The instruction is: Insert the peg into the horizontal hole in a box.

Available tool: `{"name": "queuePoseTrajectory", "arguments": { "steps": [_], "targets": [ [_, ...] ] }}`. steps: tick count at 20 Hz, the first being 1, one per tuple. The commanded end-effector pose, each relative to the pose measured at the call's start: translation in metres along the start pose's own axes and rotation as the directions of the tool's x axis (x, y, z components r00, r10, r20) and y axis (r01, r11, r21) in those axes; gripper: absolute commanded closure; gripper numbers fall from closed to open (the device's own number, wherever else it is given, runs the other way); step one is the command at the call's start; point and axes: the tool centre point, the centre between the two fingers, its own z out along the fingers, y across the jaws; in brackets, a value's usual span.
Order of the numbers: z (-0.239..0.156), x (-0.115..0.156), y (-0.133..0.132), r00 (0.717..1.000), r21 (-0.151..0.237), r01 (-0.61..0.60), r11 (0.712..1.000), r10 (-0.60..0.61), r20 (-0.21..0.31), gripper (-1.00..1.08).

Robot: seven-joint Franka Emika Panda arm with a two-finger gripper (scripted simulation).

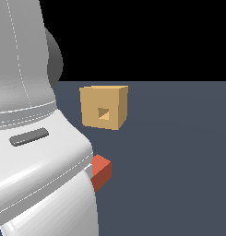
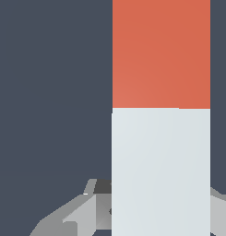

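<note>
Exterior view: the robot arm (image 1: 36, 138), a smooth, glossy white and grey shell with a dark oblong inset, fills the exterior view's left and hides most of the scene behind it. The tool itself is hidden in this view. Of the peg (image 1: 101, 171), only the red-orange, square-sectioned end shows, projecting past the arm's edge; its pale length is concealed. The box (image 1: 104, 107), a plain matte tan cube with sharp edges, stands on the flat slate-grey tabletop (image 1: 179, 152), beyond the peg's red end and well apart from it. The hole (image 1: 104, 113) is a small dark square in the centre of the cube face turned toward the camera; its depth cannot be made out. Above the tabletop's far edge the background is black.

Wrist view: the peg (image 2: 160, 115) appears as a broad flat-faced bar, cut off at both ends of the frame, pale grey-white near the tool (image 2: 160, 216) and red-orange farther out, the two colours meeting in a straight line. Grey, faceted fingers (image 2: 82, 216) flank the pale section on both sides, partly masked by the bar and cropped by the frame; they appear closed against the peg, holding it. The box and hole lie outside this view.
</note>
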Motion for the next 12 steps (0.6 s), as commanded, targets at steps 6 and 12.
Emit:
{"name": "queuePoseTrajectory", "arguments": {
  "steps": [6, 12],
  "targets": [
    [-0.001, 0.003, -0.002, 1.0, 0.0, 0.006, 1.0, -0.006, 0.0, 1.08],
    [-0.007, 0.031, -0.015, 0.999, 0.0, 0.054, 0.999, -0.054, 0.0, 1.08]
  ]
}}
